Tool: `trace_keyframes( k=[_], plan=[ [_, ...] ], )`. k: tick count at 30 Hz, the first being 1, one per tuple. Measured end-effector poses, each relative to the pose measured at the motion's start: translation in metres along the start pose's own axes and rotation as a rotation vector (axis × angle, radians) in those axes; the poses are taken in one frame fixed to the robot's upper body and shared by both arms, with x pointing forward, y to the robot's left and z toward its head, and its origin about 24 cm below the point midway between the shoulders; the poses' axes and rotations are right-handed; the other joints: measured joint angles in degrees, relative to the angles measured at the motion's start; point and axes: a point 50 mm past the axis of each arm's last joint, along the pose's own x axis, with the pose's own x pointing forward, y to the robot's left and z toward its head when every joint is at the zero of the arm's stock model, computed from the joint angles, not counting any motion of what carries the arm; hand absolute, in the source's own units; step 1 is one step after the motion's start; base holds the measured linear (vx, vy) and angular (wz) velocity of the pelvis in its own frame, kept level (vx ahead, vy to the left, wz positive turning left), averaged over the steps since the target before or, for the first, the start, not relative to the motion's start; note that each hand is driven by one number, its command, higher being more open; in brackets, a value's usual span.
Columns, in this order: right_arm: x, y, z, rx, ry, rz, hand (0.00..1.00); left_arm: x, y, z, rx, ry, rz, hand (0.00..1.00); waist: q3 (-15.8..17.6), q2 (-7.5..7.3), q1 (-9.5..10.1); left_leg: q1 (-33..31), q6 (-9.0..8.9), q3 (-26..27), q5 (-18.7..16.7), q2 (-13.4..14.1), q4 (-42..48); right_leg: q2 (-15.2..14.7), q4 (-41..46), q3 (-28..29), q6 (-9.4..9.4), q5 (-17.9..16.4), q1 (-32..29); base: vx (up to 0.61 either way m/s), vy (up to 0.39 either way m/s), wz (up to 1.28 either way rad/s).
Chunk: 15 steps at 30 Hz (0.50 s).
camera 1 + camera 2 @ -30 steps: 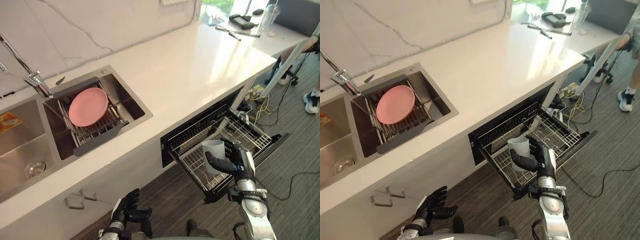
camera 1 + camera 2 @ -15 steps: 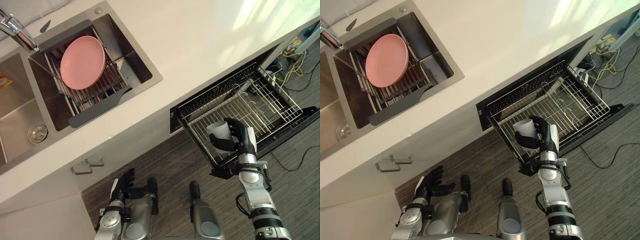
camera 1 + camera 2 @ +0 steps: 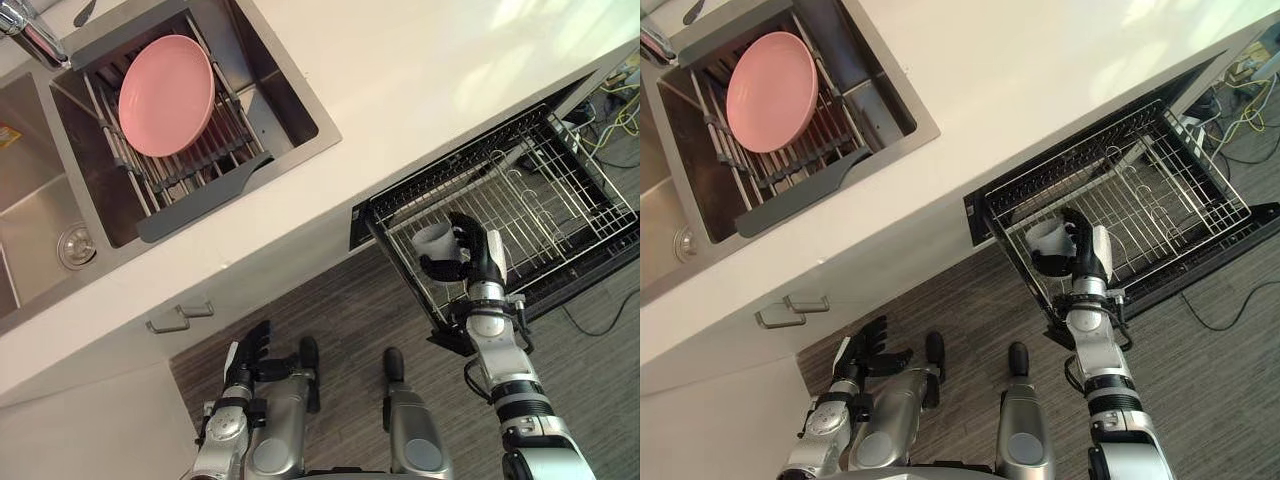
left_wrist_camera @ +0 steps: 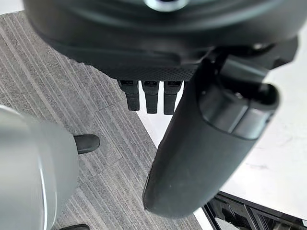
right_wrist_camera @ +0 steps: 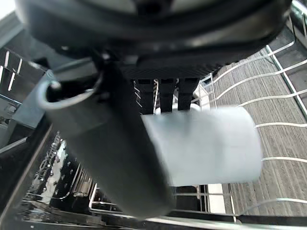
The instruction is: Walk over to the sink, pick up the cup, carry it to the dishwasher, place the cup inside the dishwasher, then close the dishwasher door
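The right robot hand point(image 3: 472, 255) has its fingers and thumb curled round a plain white cylindrical cup point(image 3: 432, 240). In its own wrist view the thumb point(image 5: 120, 158) lies across the cup's side and the fingers point(image 5: 165, 93) wrap behind it. The cup is held low over the near left corner of the pulled-out silver wire dishwasher rack point(image 3: 540, 195), with its open mouth showing from above. Whether its base already rests on the wires I cannot tell from these angles, though it looks very close. The rack stands out over the lowered black dishwasher door point(image 3: 585, 272), just under the edge of the long white stone counter point(image 3: 440, 60).

The left robot hand point(image 3: 248, 350) hangs low over the grey wood-grain floor point(image 3: 350, 310) beside the cabinet front. Its fingers point(image 4: 151, 96) are straight and it holds nothing.

Further along the counter, the stainless steel sink point(image 3: 300, 110) holds a round pink plate point(image 3: 165, 95) on a grey drainer rack point(image 3: 200, 190).

Judging by how things lie, the walk to the sink, the pick-up and the carry are done, since the cup is at the dishwasher and well apart from the sink. The placing step is in hand but not finished, because the grasp is not yet released. What is left is to set the cup down steadily among the wires, open the fingers, and draw the arm clear. After that, probably slide the rack in and lift the door shut.
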Motion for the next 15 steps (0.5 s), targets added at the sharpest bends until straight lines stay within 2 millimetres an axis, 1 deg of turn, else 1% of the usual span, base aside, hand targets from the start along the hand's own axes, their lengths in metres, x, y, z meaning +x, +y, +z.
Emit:
trace_keyframes(
  k=[3,8,12,15],
  plan=[
    [0.0,0.001,0.0,0.004,0.005,0.002,0.9,0.0,0.0,0.0,0.001,0.001,-0.001,0.9,0.5,-0.07,-0.02,0.0,0.08,0.0,0.1,0.0,0.0,0.0,0.0,0.0,-0.02,0.0,0.0,0.0,0.0,0.0],
    [-0.003,0.01,0.0,0.025,0.013,0.019,0.9,0.0,0.0,-0.001,0.002,0.004,-0.002,0.9,0.5,-0.08,-0.04,0.2,0.05,0.2,0.1,0.3,-0.1,0.2,0.0,0.2,-0.08,0.0,0.0,0.0,-0.002,-0.01],
    [-0.006,0.013,-0.001,0.029,0.016,0.031,0.9,0.0,-0.001,-0.001,0.003,0.004,-0.002,0.9,0.5,-0.09,-0.03,0.7,0.02,0.5,0.1,0.6,-0.3,0.3,0.0,0.6,-0.14,0.1,0.3,0.01,-0.013,-0.05],
    [-0.013,0.015,-0.002,0.043,0.011,0.035,0.9,0.001,-0.001,0.0,0.003,0.003,-0.003,0.9,0.5,-0.16,-0.02,1.1,-0.03,0.7,0.2,0.7,-0.7,0.3,-0.2,0.7,-0.21,0.1,0.4,0.0,0.0,-0.02]
  ],
)
